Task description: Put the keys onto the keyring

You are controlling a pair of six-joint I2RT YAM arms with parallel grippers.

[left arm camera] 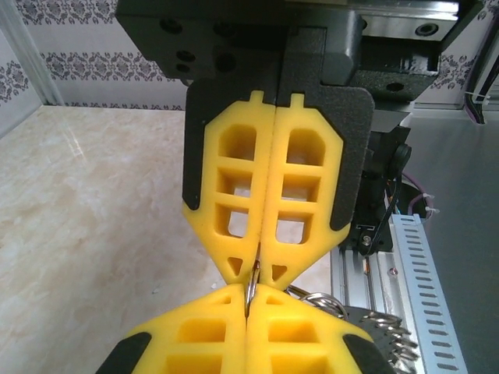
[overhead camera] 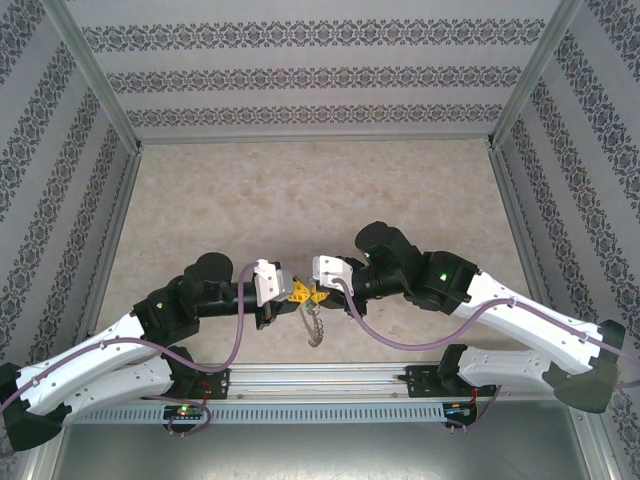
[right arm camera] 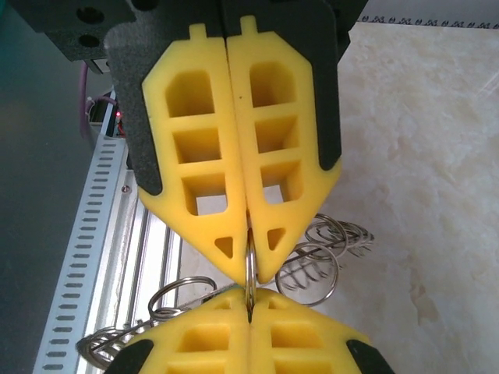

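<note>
— Yellow left fingers (left arm camera: 234,166): gripping what?
— Clenched on the rim of the grey metal keyring fringed with silvery wire loops (overhead camera: 315,325). The yellow right fingers (right arm camera: 195,122) clamp the same rim, tip to tip. The ring stands edge-on between both arms, equally near, with its loops hanging below.

no readable text, labels, numbers

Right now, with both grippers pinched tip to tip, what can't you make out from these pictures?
- The keyring: in both wrist views, only part of it can be seen; the yellow fingers cover the rest.
- The key: in the top view, too small to tell whether it is threaded on; the left gripper and right gripper crowd the spot.
- The wire loops: in the right wrist view, cut off by the lower fingers and the bottom edge; their count is unclear.
</note>
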